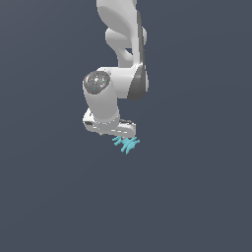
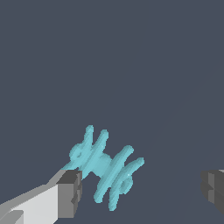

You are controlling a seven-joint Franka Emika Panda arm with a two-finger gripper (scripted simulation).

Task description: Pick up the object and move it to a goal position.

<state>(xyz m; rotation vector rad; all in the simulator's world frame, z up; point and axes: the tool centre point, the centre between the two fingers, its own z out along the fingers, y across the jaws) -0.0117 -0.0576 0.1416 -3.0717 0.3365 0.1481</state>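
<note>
Turquoise object (image 2: 106, 166): it was a small piece with a short thick spine and several thin prongs crossing it, seen tilted in my wrist view against plain dark slate-grey.
Object in the exterior view (image 1: 126, 143): it showed just under the lower edge of my hand, slightly toward the exterior view's right, with its prongs fanning out below the white housing.
My pincer (image 2: 142, 192): its jaws were spread wide, one dark pad at each side of my wrist view, well apart from each other.
One finger (image 2: 70, 194): its grey pad sat just beside the object's nearer prongs; I could not tell whether it touched them.
Other finger (image 2: 213, 189): it stood well apart from the object, with open background between the two.
Grip: nothing was pinched; the object lay between the pads but close to one side only.
My pincer in the exterior view (image 1: 118, 131): the fingers themselves were hidden behind my wrist housing, so that view told me nothing about the spread.
My arm (image 1: 115, 83): white links with dark grey joint covers came down from the top of the exterior view, folding at a round joint cap and ending in the flat white hand.
Background (image 1: 197, 197): it was uniform dark blue-grey in both views; I could not make out any surface edge or whether the object rested on something.
</note>
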